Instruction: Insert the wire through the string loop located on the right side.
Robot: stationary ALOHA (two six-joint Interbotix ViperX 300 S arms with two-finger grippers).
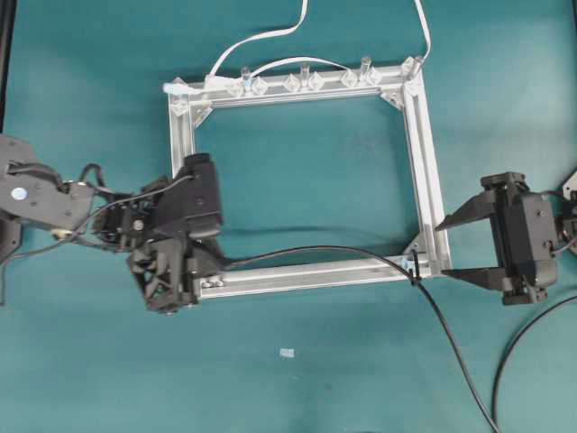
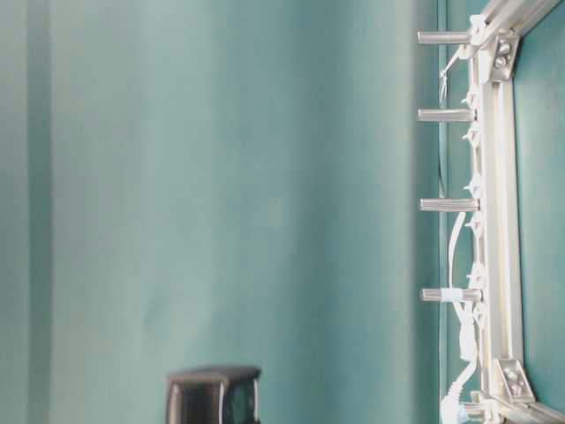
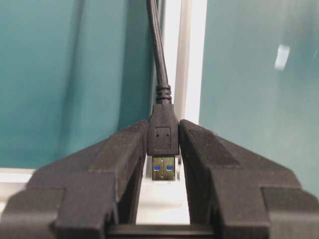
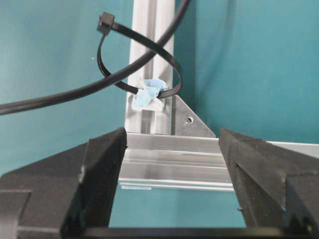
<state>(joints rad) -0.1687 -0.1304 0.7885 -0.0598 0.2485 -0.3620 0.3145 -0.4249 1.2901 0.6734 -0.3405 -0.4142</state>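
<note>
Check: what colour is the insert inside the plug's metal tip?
Blue, inside the wire plug's silver tip; left wrist view.

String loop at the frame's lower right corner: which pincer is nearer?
Right. The right pincer stands open just beside the string loop; the left pincer, shut on the wire, is across the frame.

Frame: rectangular silver aluminium frame (image 1: 431,180), brushed metal, grooved, satin sheen.
Wire: thin black rubbery wire (image 1: 306,252), smooth, slight gloss; matt plastic plug with shiny metal tip.
Loop: black plastic string loop (image 4: 122,55), smooth, glossy.
Gripper: left gripper (image 3: 163,164), matt black, grainy plastic.
Counter: teal counter (image 1: 297,379), smooth, matt.
</note>
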